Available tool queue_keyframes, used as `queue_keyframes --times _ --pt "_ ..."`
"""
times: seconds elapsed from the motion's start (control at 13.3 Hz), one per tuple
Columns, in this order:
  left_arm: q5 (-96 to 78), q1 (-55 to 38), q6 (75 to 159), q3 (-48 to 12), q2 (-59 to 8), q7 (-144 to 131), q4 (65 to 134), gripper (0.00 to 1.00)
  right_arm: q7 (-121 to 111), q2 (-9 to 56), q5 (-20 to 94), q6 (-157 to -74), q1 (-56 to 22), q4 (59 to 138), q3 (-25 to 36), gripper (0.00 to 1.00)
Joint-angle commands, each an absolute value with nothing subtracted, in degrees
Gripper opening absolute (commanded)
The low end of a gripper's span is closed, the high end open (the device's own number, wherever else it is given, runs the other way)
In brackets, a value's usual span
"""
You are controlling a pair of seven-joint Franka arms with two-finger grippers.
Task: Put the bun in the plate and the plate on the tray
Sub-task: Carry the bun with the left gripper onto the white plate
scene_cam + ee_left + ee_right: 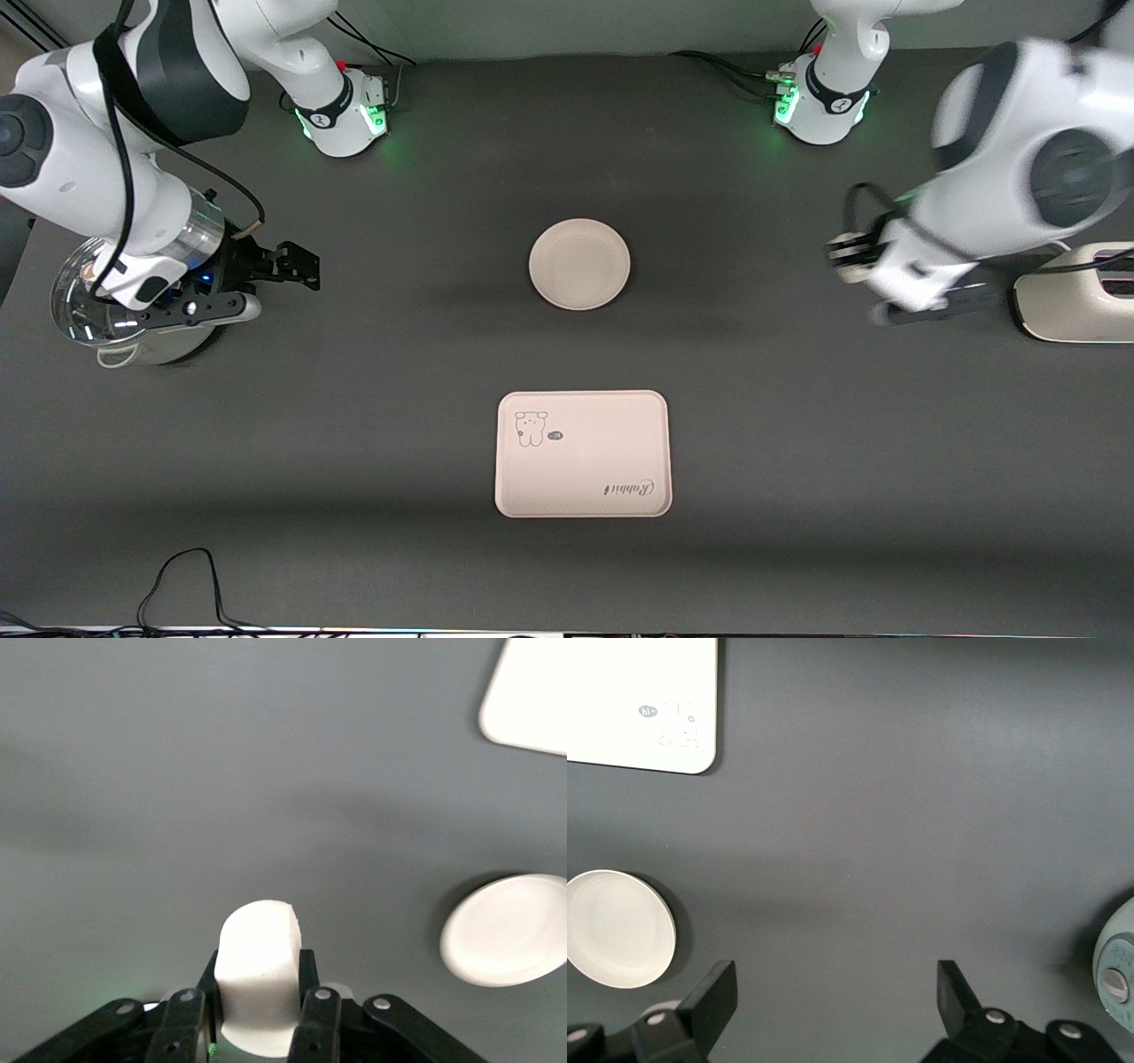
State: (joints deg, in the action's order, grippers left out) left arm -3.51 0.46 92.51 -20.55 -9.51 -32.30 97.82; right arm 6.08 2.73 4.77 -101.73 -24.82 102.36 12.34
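Observation:
My left gripper point(260, 964) is shut on the bun point(257, 943), a small off-white piece with a flat cut side. In the front view this gripper point(846, 255) is over the bare table between the plate and a toaster. The round cream plate point(579, 264) lies empty at the table's middle and also shows in the left wrist view point(507, 930). The cream tray point(582, 454) with the animal drawing and "Rabbit" script lies nearer the front camera than the plate. My right gripper point(301, 266) is open and empty toward the right arm's end of the table, and shows in its own wrist view point(835, 983).
A cream toaster point(1076, 297) stands at the left arm's end of the table. A glass pot point(133, 328) stands under the right arm's wrist. The plate point(616, 928) and a corner of the tray point(638, 700) show in the right wrist view.

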Motion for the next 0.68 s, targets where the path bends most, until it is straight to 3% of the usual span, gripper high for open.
queue_keyframes --times 0.0,0.38,0.6 --pt "-4.5 -6.0 99.1 -22.1 -14.8 -45.2 97.1 0.35 8.5 4.1 6.6 -103.0 -26.5 101.0 12.7 1.00" --pt "-3.2 -25.4 108.4 -22.1 -22.0 -66.0 97.6 0.35 8.9 5.8 10.5 -104.8 -29.1 101.1 12.8 1.00" --pt "-1.1 -32.4 116.3 -22.1 -27.3 -74.9 98.5 0.35 10.4 8.0 10.5 -107.5 -31.3 101.2 12.8 1.00"
